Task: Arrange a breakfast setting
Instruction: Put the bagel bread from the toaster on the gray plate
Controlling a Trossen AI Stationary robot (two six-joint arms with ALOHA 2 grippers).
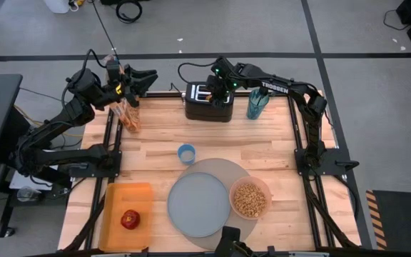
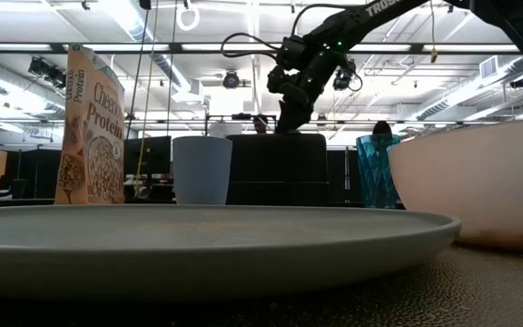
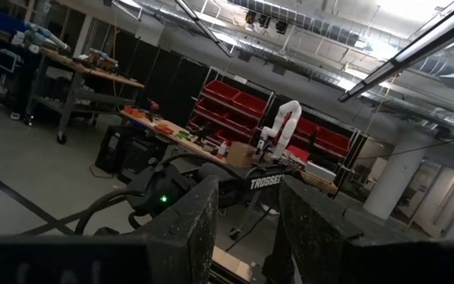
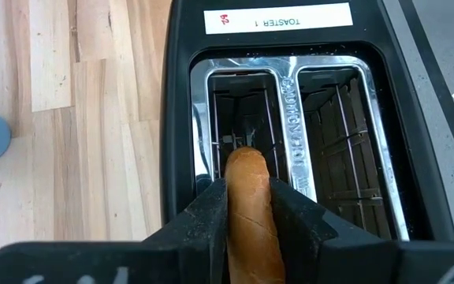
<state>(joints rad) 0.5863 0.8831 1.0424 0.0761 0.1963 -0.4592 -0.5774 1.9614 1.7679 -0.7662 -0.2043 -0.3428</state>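
Observation:
My right gripper (image 4: 248, 207) is shut on a bagel half (image 4: 248, 185) over the black toaster (image 1: 209, 102) at the table's far side. My left gripper (image 1: 145, 77) is open and empty, raised at the far left above a cereal box (image 1: 129, 114). The grey plate (image 1: 198, 203) lies on the larger grey mat (image 1: 228, 171) near the front edge. The pink bowl (image 1: 250, 198), filled with cereal, sits on the mat's right. The red apple (image 1: 130, 219) lies on the orange tray (image 1: 123, 203). The teal tumbler (image 1: 257, 103) stands right of the toaster. A black spoon stands in the tumbler. My right gripper pinches the bagel half's two flat faces (image 4: 251, 225) between its two fingers, with the crust edge toward the camera. The fingers point down from above the toaster. The bagel stands on edge with its lower end (image 4: 245, 156) at one slot's mouth (image 4: 239, 118); whether it is inside, I cannot tell.
A small blue cup (image 1: 186, 153) stands on the bare wood between toaster and mat. The toaster's other slot (image 4: 345, 150) is empty. The arm bases stand at the table's left (image 1: 95, 153) and right (image 1: 312, 153) edges.

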